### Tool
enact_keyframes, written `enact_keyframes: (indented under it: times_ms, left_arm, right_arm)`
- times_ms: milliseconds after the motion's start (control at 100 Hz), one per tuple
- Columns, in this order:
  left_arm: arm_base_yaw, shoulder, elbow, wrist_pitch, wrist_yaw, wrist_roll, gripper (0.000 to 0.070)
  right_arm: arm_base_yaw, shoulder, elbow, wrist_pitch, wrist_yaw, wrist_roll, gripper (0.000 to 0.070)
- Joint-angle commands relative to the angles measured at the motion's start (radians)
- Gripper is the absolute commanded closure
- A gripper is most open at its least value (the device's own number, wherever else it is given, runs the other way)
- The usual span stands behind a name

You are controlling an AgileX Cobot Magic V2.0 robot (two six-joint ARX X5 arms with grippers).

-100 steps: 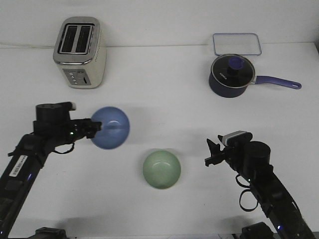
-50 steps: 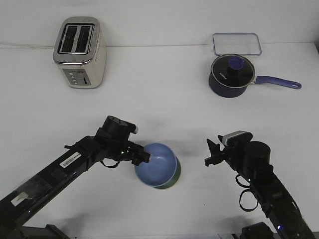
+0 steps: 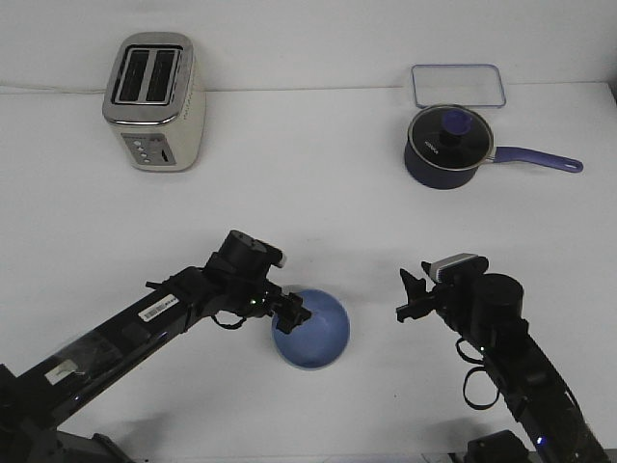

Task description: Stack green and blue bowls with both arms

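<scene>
Left gripper [image 3: 289,316] jaws opening at near-left rim of blue bowl [image 3: 313,330]. Right gripper [image 3: 410,297] parted slightly, empty. Blue bowl sits front-centre on table [image 3: 318,203], covering green bowl entirely; green not visible. Left arm is on the stack; right gripper stands well apart to its right.

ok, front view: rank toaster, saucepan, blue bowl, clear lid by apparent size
1. toaster
2. saucepan, counting its handle
3-4. clear lid and blue bowl look alike. The bowl sits nearer the camera and the left gripper covers part of it, so no ranking.
</scene>
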Motion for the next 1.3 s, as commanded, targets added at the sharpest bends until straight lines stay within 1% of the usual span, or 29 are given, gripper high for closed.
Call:
enact_keyframes:
  times_ms: [0,80,230,300,350,440,470,530,550,570,580,590,610,620,670,680,800,880,930,1010,1050,1110,1290]
  left_arm:
    - [0.015,-0.024,0.037,0.001,-0.04,0.02,0.0278]
    - [0.048,-0.072,0.06,-0.006,-0.12,0.04,0.0224]
    - [0.152,-0.219,0.069,0.02,-0.322,0.113,0.0225]
    - [0.217,-0.287,0.069,0.026,-0.379,0.14,0.0226]
    - [0.271,-0.333,0.069,0.027,-0.401,0.148,0.023]
    - [0.371,-0.407,0.066,0.024,-0.406,0.163,0.0252]
    - [0.407,-0.433,0.061,0.026,-0.406,0.166,0.0277]
    - [0.477,-0.489,0.039,0.032,-0.406,0.174,0.0393]
    - [0.505,-0.515,0.021,0.038,-0.406,0.181,0.0443]
    - [0.526,-0.537,0.004,0.045,-0.406,0.187,0.0509]
    - [0.531,-0.545,-0.002,0.048,-0.406,0.188,0.0509]
    - [0.546,-0.562,-0.016,0.056,-0.406,0.192,0.0559]
    - [0.562,-0.58,-0.034,0.067,-0.406,0.195,0.0596]
    - [0.577,-0.599,-0.054,0.081,-0.406,0.198,0.0629]
    - [0.621,-0.662,-0.124,0.133,-0.406,0.208,0.0698]
    - [0.63,-0.678,-0.143,0.148,-0.406,0.211,0.0696]
    - [0.725,-0.864,-0.38,0.343,-0.405,0.221,0.0688]
    - [0.762,-0.98,-0.533,0.463,-0.391,0.22,0.0689]
    - [0.774,-1.041,-0.608,0.515,-0.385,0.213,0.0689]
    - [0.782,-1.11,-0.677,0.529,-0.386,0.211,0.0689]
    - [0.781,-1.13,-0.689,0.521,-0.386,0.209,0.0689]
    - [0.781,-1.144,-0.69,0.51,-0.387,0.21,0.0689]
    - [0.781,-1.158,-0.689,0.526,-0.387,0.206,0.0688]
  right_arm:
    - [0.003,0.003,0.01,0.008,-0.005,0.006,0.0395]
    - [0.003,0.003,0.01,0.008,-0.004,0.006,0.0395]
    - [0.003,0.003,0.01,0.009,-0.001,0.005,0.0395]
    - [0.003,0.002,0.01,0.009,0.006,0.003,0.0395]
    - [0.003,0.002,0.01,0.01,0.007,0.003,0.0395]
    - [0.003,-0.003,0.01,0.01,0.011,0.002,0.0396]
    - [0.003,-0.01,0.01,0.01,0.017,0.0,0.0402]
    - [0.003,-0.034,0.01,0.01,0.036,-0.002,0.0459]
    - [0.003,-0.046,0.01,0.011,0.046,-0.002,0.0485]
    - [0.003,-0.058,0.01,0.012,0.057,-0.003,0.0511]
    - [0.003,-0.065,0.01,0.013,0.063,-0.003,0.0525]
    - [0.003,-0.071,0.009,0.014,0.068,-0.003,0.0538]
    - [0.003,-0.085,0.008,0.018,0.077,-0.006,0.0567]
    - [0.003,-0.094,0.007,0.021,0.083,-0.006,0.0584]
    - [0.003,-0.137,-0.002,0.037,0.113,-0.018,0.0685]
    - [0.003,-0.146,-0.005,0.042,0.117,-0.021,0.07]
    - [0.003,-0.263,-0.054,0.09,0.173,-0.055,0.07]
    - [0.003,-0.339,-0.103,0.127,0.194,-0.055,0.07]
    - [0.003,-0.385,-0.136,0.159,0.199,-0.055,0.07]
    - [0.003,-0.439,-0.172,0.174,0.237,-0.058,0.07]
    - [0.003,-0.452,-0.18,0.172,0.269,-0.057,0.07]
    - [0.003,-0.457,-0.183,0.165,0.296,-0.057,0.07]
    - [0.003,-0.457,-0.183,0.174,0.303,-0.053,0.07]
